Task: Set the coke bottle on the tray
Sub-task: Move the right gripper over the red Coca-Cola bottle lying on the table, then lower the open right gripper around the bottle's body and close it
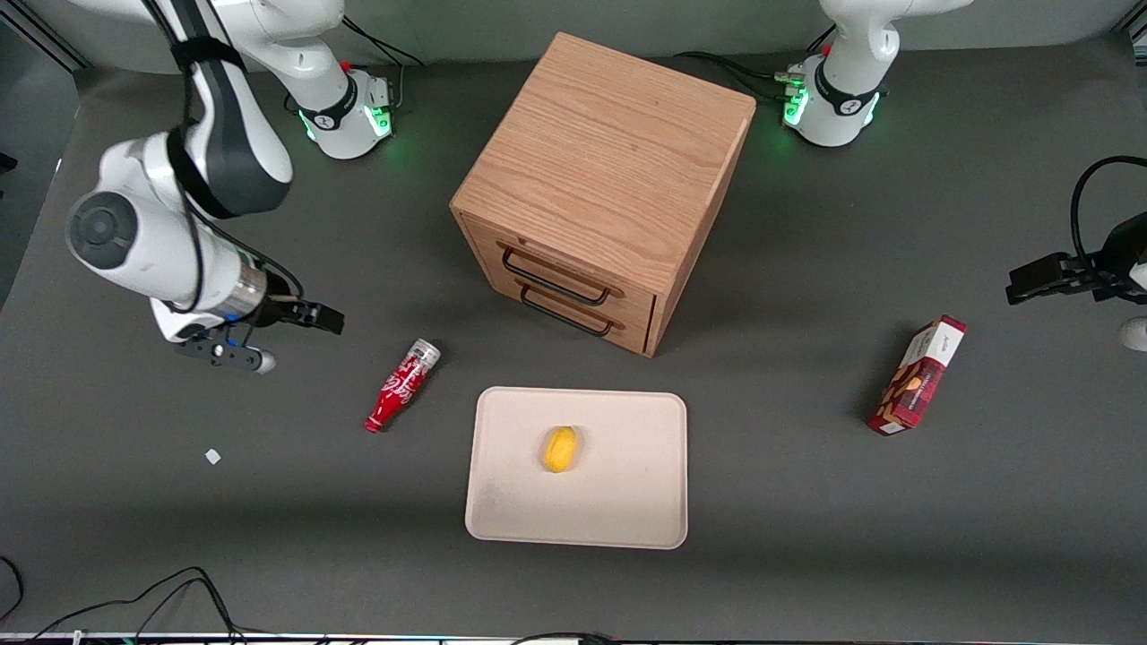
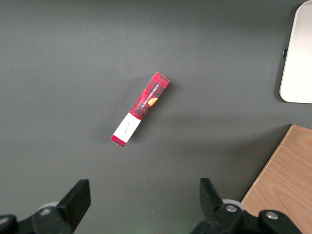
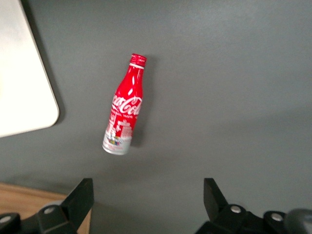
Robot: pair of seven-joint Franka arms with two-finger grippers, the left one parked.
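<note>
The coke bottle (image 1: 402, 384) is small, slim and red with white script. It lies on its side on the dark table, beside the tray toward the working arm's end, silver base pointing toward the cabinet. It also shows in the right wrist view (image 3: 124, 112). The tray (image 1: 627, 506) is flat, cream-beige and rectangular, and a small yellow fruit (image 1: 560, 449) lies on it; its corner shows in the right wrist view (image 3: 24, 87). My right gripper (image 1: 327, 320) hangs above the table, apart from the bottle, toward the working arm's end. It is open and empty (image 3: 147, 195).
A wooden two-drawer cabinet (image 1: 609, 170) stands farther from the camera than the tray. A red snack box (image 1: 918, 374) stands toward the parked arm's end. A small white scrap (image 1: 212, 456) lies on the table. Cables (image 1: 179, 591) trail at the near edge.
</note>
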